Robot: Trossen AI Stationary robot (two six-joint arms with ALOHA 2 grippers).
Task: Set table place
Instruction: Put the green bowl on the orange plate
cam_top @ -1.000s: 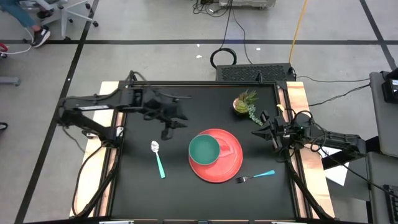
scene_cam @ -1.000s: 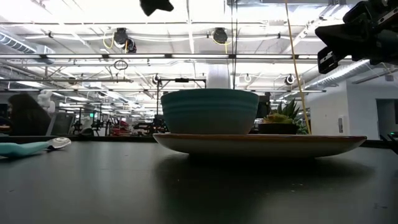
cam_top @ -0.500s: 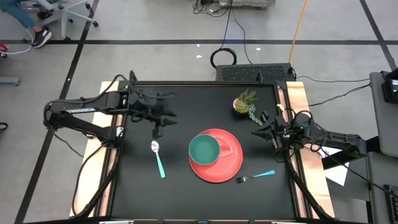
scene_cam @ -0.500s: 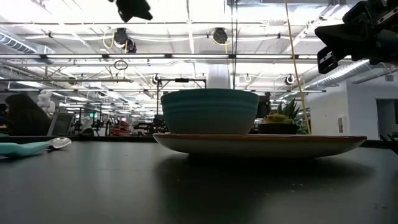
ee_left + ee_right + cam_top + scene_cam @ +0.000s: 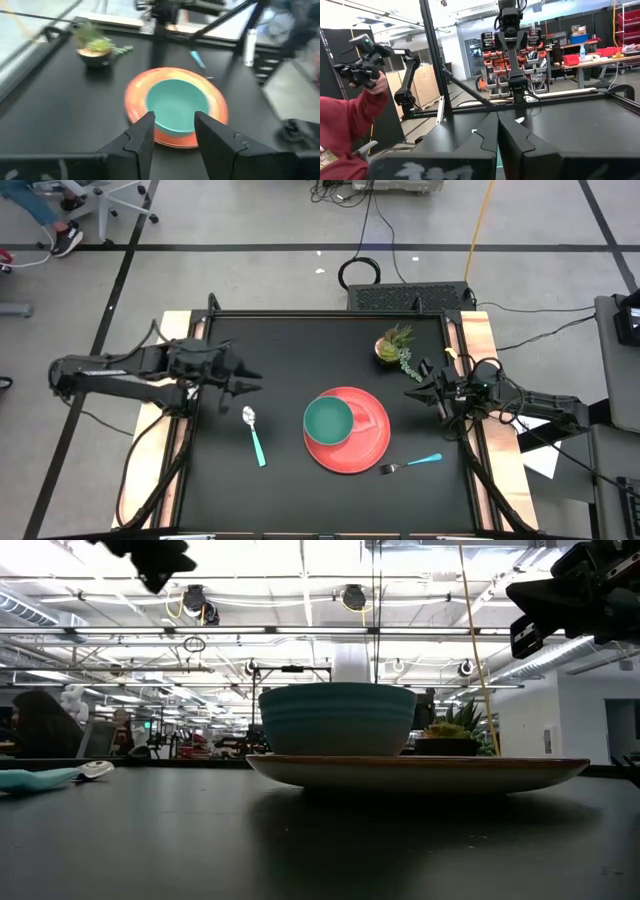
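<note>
Left pincer (image 5: 252, 387) part-open, empty, near the spoon (image 5: 254, 434) — right pincer (image 5: 420, 392) closed (table's right edge)

We see a red plate (image 5: 362, 437) holding a teal bowl (image 5: 328, 420), teal-handled spoon (image 5: 254, 437) and fork (image 5: 412, 463), on a matte black counter (image 5: 290, 350).

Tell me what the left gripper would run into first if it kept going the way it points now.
Probably the teal bowl on the red plate: the left gripper, open and empty, frames it between its fingers. It hangs well above the table, so it might instead pass over.
</note>
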